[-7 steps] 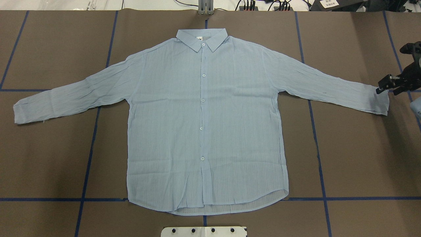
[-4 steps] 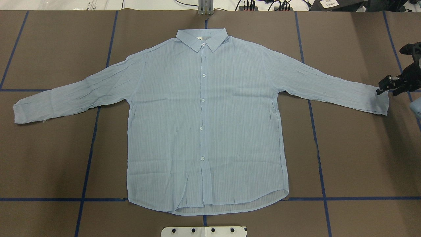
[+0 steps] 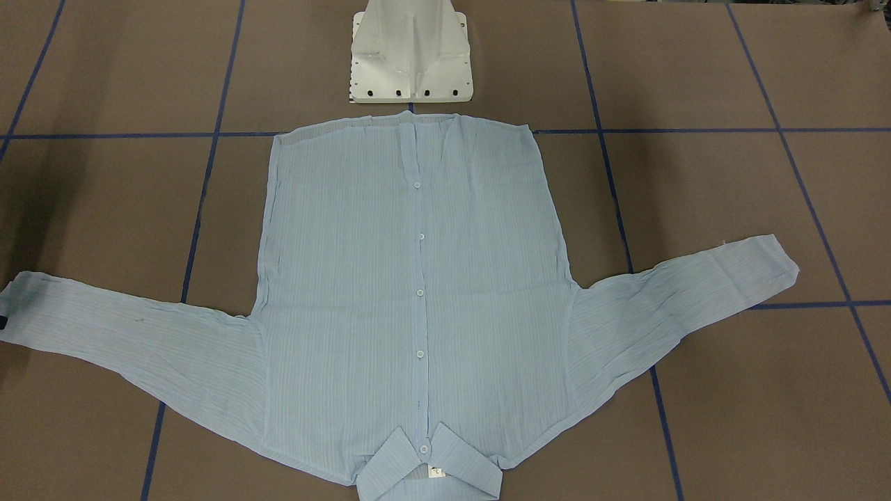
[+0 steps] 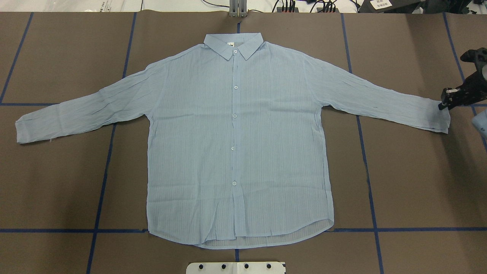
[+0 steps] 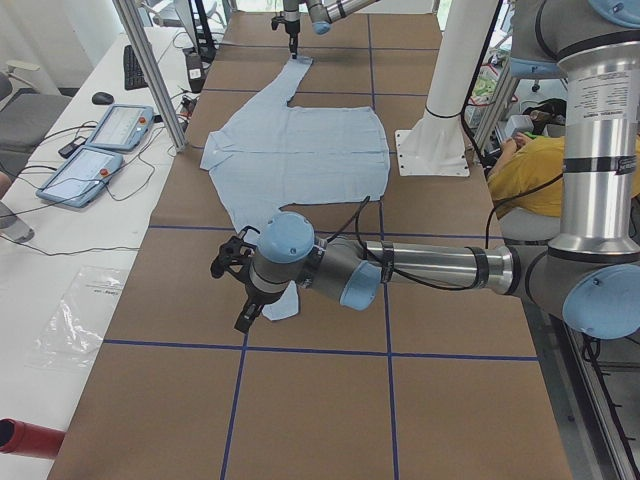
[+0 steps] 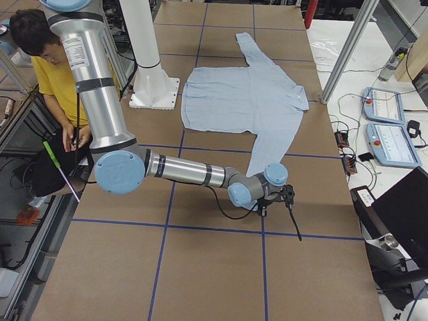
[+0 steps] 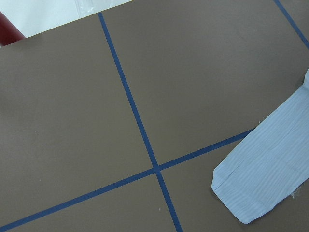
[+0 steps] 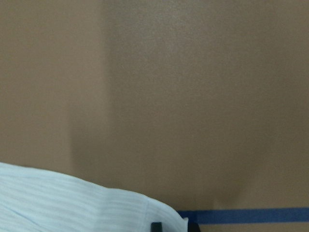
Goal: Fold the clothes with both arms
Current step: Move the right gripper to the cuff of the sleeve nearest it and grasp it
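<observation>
The right gripper (image 4: 443, 104) is closing at the shirt's (image 4: 236, 133) right cuff (image 4: 441, 120), and its black outline looks narrower in the overhead view than a second ago. The shirt itself has not moved.

At the shirt's far left, the left gripper (image 5: 235, 300) hangs out beyond the left cuff (image 4: 23, 131). It shows only in the side view, so I cannot tell whether its fingers are apart or together. Its wrist camera looks down on that cuff lying flat by a crossing of blue tape lines (image 7: 155, 166).

The one light blue striped shirt lies face up and flat on the brown desk (image 4: 57, 182). Both sleeves are spread out to the sides, the collar (image 4: 233, 43) lies away from the robot, and the hem is near the white pedestal base (image 4: 236, 267). Five white buttons (image 4: 234, 115) run down its front.

At the shirt's right, the right gripper sits at the outer edge of the right cuff. A dark fingertip (image 8: 156, 226) shows just beside the cuff's corner in the wrist view. Its fingers are still partly apart and closing, but whether they are touching the cloth cannot be made out.
</observation>
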You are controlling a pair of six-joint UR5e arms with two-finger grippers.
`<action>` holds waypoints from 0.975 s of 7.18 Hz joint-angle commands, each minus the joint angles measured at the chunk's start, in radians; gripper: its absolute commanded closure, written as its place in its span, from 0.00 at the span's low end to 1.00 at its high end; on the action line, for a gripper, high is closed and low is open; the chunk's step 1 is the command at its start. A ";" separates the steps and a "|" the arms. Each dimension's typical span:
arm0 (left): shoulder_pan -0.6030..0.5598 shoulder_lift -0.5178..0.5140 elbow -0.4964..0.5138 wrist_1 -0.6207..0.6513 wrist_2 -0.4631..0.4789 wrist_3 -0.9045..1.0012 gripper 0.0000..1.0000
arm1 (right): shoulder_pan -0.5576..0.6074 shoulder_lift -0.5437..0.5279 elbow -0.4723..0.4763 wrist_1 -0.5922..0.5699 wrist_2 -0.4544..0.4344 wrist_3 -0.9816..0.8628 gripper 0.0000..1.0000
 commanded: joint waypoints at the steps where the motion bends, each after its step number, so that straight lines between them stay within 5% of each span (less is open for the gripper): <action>1: 0.000 0.000 -0.002 0.000 0.000 -0.001 0.00 | 0.004 0.013 0.006 -0.001 0.014 -0.003 1.00; 4: -0.001 0.000 -0.008 0.000 -0.002 -0.001 0.00 | 0.024 0.007 0.202 -0.050 0.138 0.118 1.00; 6: 0.000 0.000 -0.008 0.000 -0.002 -0.001 0.00 | -0.080 0.052 0.357 -0.051 0.129 0.482 1.00; 7: 0.000 0.000 -0.003 0.002 -0.002 -0.001 0.00 | -0.179 0.154 0.354 -0.054 0.085 0.689 1.00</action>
